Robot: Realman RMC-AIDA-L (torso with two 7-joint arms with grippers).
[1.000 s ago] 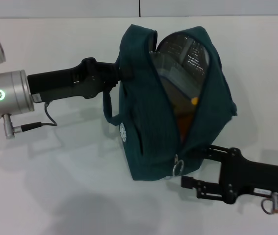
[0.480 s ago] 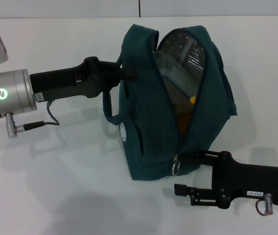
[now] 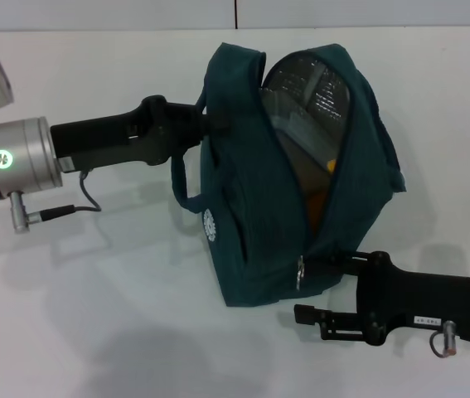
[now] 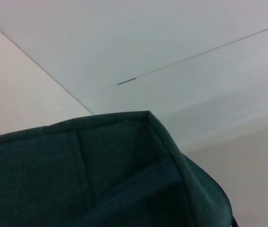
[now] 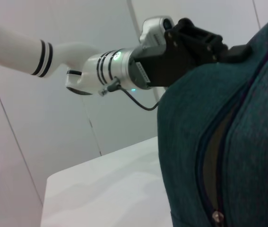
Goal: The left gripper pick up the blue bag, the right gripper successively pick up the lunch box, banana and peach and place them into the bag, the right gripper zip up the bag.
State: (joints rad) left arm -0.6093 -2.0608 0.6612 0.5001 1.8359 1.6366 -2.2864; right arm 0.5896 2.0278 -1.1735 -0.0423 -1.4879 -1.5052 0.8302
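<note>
A: Which step is this?

B: Zipping, I judge. The blue bag (image 3: 251, 207) sits mid-table, mouth open, something orange inside. The left gripper (image 3: 210, 124) meets its wall at 10 o'clock; its jaws are closed on it.

A: And the right gripper (image 3: 322, 269)?

B: At the bag's 5 o'clock corner, just beside the zip pull (image 3: 300, 272). Its jaws are open; it does not grip the pull. Next it needs a firm hold, then a draw toward 12 o'clock.
</note>
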